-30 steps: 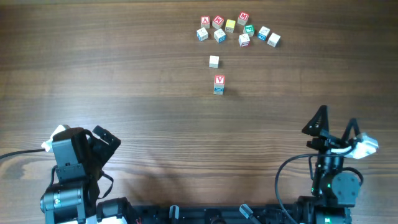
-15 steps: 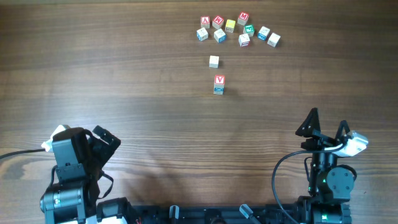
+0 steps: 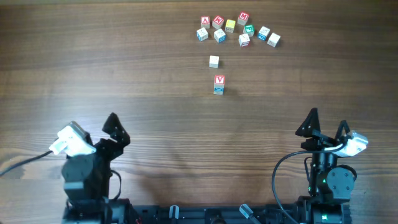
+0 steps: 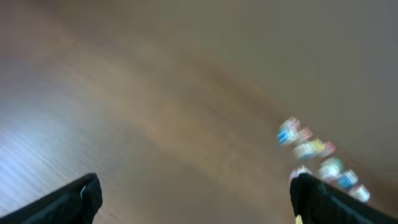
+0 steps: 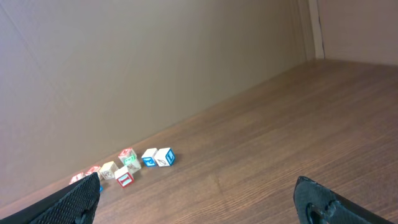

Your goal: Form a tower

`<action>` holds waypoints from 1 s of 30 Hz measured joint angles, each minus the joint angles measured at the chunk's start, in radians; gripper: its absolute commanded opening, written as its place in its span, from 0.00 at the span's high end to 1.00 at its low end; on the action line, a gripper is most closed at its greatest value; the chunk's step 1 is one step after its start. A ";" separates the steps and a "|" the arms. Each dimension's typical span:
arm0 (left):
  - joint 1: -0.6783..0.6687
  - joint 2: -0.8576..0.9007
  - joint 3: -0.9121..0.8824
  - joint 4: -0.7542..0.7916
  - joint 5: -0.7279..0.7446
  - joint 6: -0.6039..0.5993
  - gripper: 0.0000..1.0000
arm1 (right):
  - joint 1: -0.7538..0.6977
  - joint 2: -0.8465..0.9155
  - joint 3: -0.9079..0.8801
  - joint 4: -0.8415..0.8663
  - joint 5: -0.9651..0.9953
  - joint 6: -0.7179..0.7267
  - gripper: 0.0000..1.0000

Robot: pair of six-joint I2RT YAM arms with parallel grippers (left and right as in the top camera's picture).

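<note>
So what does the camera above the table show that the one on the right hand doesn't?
Only overhead: the two-cube tower, a lone whitish cube, and the left hand, open. Only right wrist: the bare wall behind the table. Both: the cluster of loose cubes, the table, and the open right hand.

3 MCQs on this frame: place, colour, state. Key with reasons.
1. Where is the plain whitish cube?
A) between the tower of two small white alphabet cubes and the cluster of loose lettered cubes
B) atop the tower
C) beside a gripper
2. Colour of the V atop the tower?
A) green
B) red
C) black
3. The left gripper and right gripper are:
A) both open, empty
B) left shut on a cube
C) right shut on a cube
1 A, it lies alone between them. 2 B, overhead shows red. 3 A, wrist views show spread fingers, nothing between.
</note>
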 measured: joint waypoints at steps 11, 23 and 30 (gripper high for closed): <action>-0.042 -0.256 -0.424 0.539 0.130 0.224 0.00 | 0.000 -0.002 0.000 0.000 -0.002 0.000 0.00; -0.066 -0.258 -0.445 0.452 0.138 0.320 0.00 | 0.000 -0.002 0.000 0.000 -0.002 0.000 0.00; -0.066 -0.258 -0.445 0.452 0.138 0.315 0.00 | 0.000 -0.002 0.000 0.000 -0.002 0.000 0.00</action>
